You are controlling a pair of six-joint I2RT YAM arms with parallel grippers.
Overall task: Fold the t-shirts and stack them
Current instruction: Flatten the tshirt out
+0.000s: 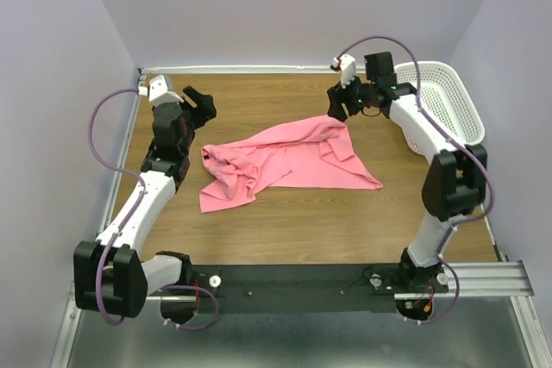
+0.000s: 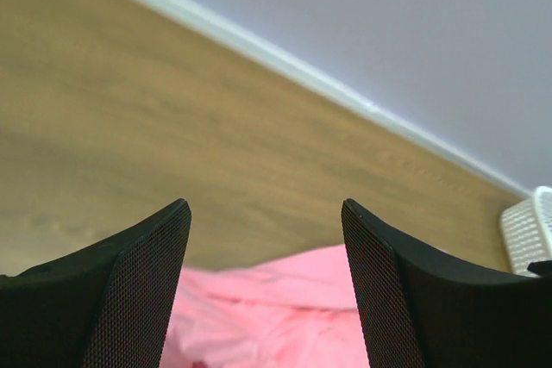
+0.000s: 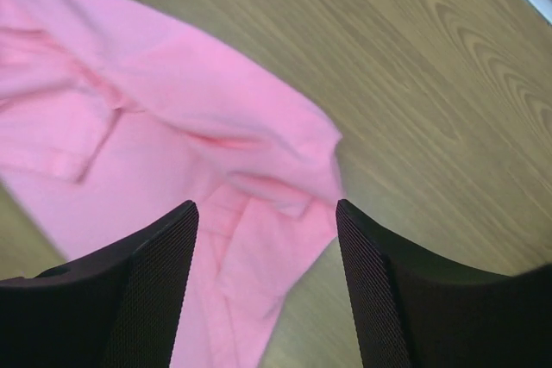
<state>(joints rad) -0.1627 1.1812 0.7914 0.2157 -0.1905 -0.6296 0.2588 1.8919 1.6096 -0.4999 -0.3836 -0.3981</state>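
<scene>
Black fingers (image 2: 129, 299) of the left gripper (image 2: 266, 204) stand wide apart, and nothing is between them. The left arm goes up along the left side of the table (image 1: 285, 221), with its elbow low near the base, and its gripper (image 1: 200, 105) is raised over the far left part of the wood. The pink t-shirt (image 2: 285, 316) shows just below the fingertips in the wrist view, not touched by them.

The right gripper (image 3: 266, 204) is also wide open and holds nothing. The right arm bends at the right edge and reaches toward the far middle, where its gripper (image 1: 336, 105) hangs above the far corner of the t-shirt (image 1: 285, 157). In its wrist view the cloth (image 3: 172, 127) lies under the fingers and spreads to the left, wrinkled, with bare wood to the right.

The t-shirt lies crumpled and unfolded in the middle of the table, between the two grippers. Bare wood is free on the near side of it and along the far wall. A white basket (image 1: 444, 101) stands in the far right corner, beside the right forearm. Walls close the left, far and right sides.
</scene>
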